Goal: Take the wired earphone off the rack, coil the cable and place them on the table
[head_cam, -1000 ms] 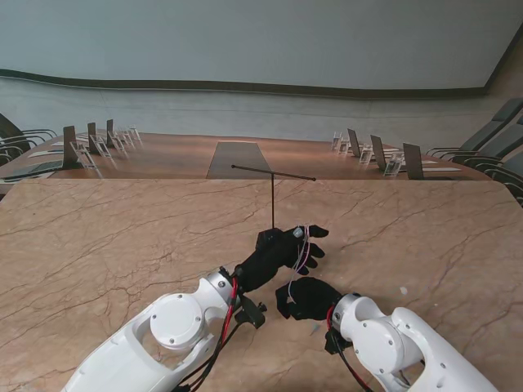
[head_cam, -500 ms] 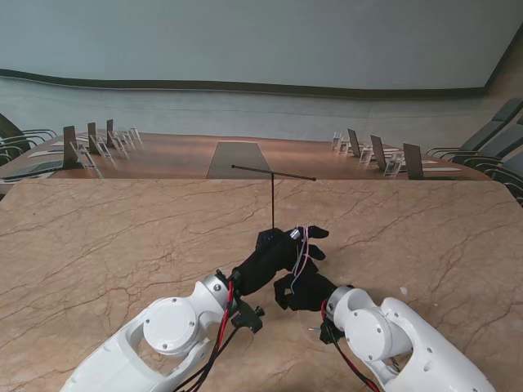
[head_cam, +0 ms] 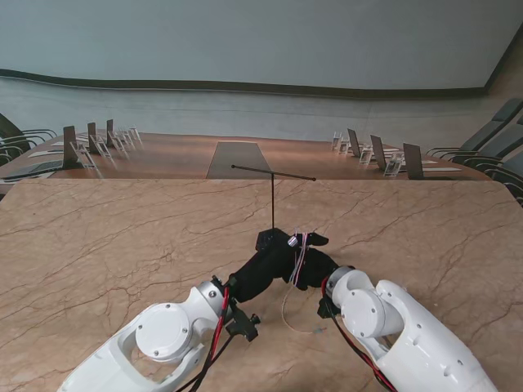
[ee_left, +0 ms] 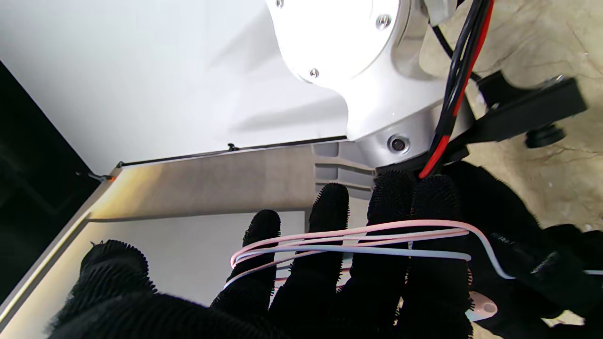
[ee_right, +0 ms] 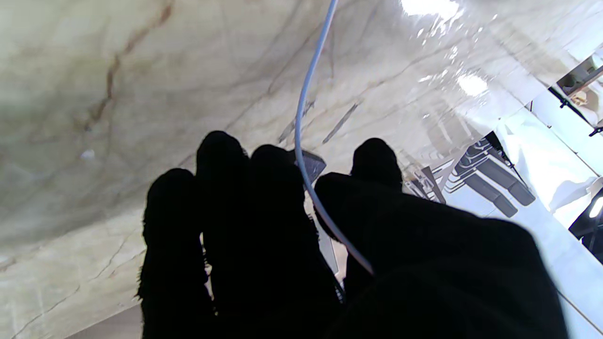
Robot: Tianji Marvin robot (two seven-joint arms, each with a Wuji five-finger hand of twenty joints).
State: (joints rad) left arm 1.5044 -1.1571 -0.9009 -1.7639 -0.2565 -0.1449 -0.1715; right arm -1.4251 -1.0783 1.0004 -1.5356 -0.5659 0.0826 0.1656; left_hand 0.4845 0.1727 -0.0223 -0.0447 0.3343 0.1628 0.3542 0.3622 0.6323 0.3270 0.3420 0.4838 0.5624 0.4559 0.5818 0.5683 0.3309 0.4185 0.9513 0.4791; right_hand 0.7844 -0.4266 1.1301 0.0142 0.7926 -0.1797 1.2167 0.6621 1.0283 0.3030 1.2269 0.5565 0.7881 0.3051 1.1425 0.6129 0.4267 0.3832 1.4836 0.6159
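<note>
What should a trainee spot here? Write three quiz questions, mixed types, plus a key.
1. True or false: the earphone cable is wound in several turns around the left hand's fingers.
2. Which hand feeds the loose end of the cable: A left hand, B right hand?
3. Fill in: the rack is now ____ of cable.

Key: 1 true; 2 B; 3 bare.

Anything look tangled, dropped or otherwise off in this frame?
Nothing alarming. The earphone cable is wound in several loops around the left hand fingers, and a loose tail hangs down to the table by the right hand. The rack stands upright and bare.
</note>
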